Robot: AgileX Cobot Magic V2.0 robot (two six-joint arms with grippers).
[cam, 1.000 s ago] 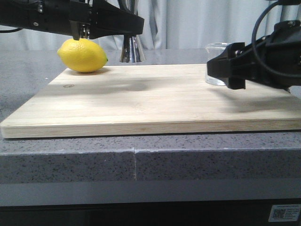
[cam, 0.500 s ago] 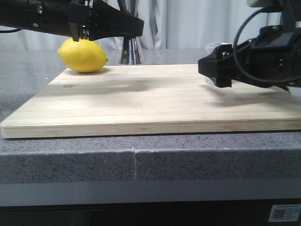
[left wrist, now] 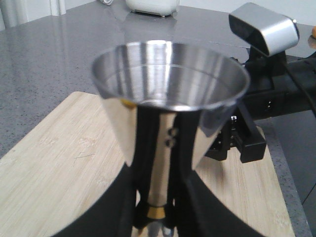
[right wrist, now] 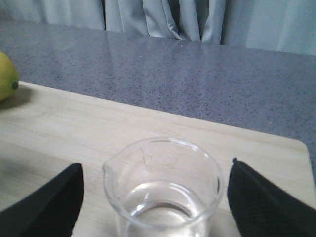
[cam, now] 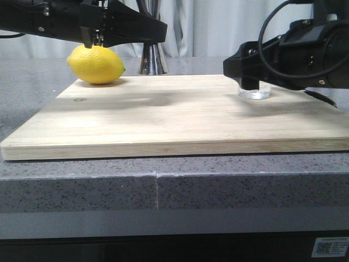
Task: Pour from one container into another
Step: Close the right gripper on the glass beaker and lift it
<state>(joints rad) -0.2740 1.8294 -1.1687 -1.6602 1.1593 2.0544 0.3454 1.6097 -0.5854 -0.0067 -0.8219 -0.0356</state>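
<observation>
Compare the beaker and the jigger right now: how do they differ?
The beaker is clear glass with liquid in it; the jigger is shiny steel. The beaker sits between the open right gripper; the jigger is clamped at its waist by the left gripper. Both stand upright.

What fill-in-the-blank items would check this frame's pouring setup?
1. The left gripper is shut on the ____, held at its gold-banded waist.
2. The right gripper is ____, one finger on either side of the glass beaker.
3. The beaker stands upright on the wooden ____.
4. The yellow fruit at the board's far left corner is a ____.

Missing words: jigger; open; board; lemon
</observation>
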